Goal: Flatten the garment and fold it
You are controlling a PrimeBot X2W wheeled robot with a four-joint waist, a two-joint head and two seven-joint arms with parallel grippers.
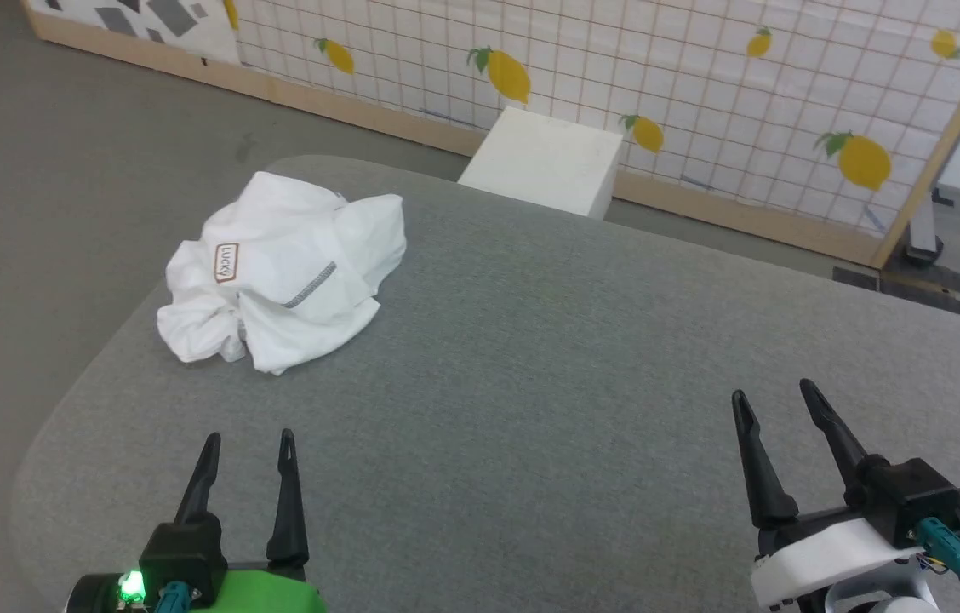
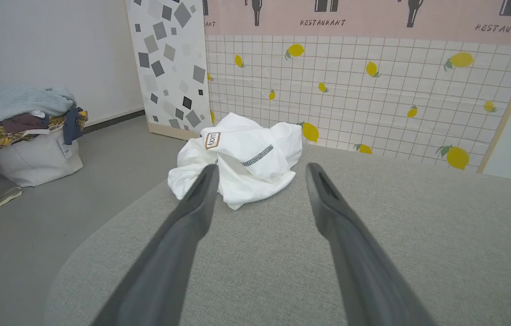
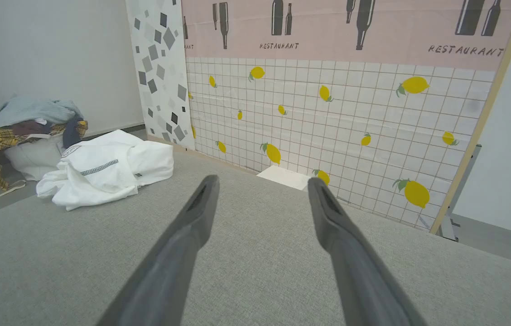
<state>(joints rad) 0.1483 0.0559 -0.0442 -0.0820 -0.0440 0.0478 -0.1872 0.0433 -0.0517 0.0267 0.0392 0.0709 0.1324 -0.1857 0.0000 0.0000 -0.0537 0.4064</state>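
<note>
Noting the start state: the T-shirt (image 1: 280, 268) lies in a crumpled heap near the far left corner of the table (image 1: 531, 340), its lower folds just beside the left edge. Nothing is flattened or folded yet. The left gripper (image 1: 249, 437) hovers over the near left part of the table with its jaws wide apart and nothing between them. The right gripper (image 1: 773, 391) is at the near right, equally spread and empty, well apart from the shirt.

Risks, as I judge them:
- The heap sits close to the left edge. A pull toward that side could slide thin cloth off onto the floor.
- Layers are bunched over each other. A pinch into the mound would likely take several at once, so the shirt would lift as a lump and not open.
- Sleeves and collar cannot be told apart in the folds, so a wrong corner may be picked and the spread would come out twisted.
- The table cover looks soft, and fingertips pressed low might snag it along with the shirt.
- The right arm has the longer reach and could cross the left.

Counts: one T-shirt, one brown-bordered logo (image 1: 226, 262) showing, one visible run of grey stitching (image 1: 310, 285); two grippers, two fingers each; one table; one white block (image 1: 544, 162) beyond the far edge; one bag of clothes (image 2: 33, 154) on the floor.
</note>
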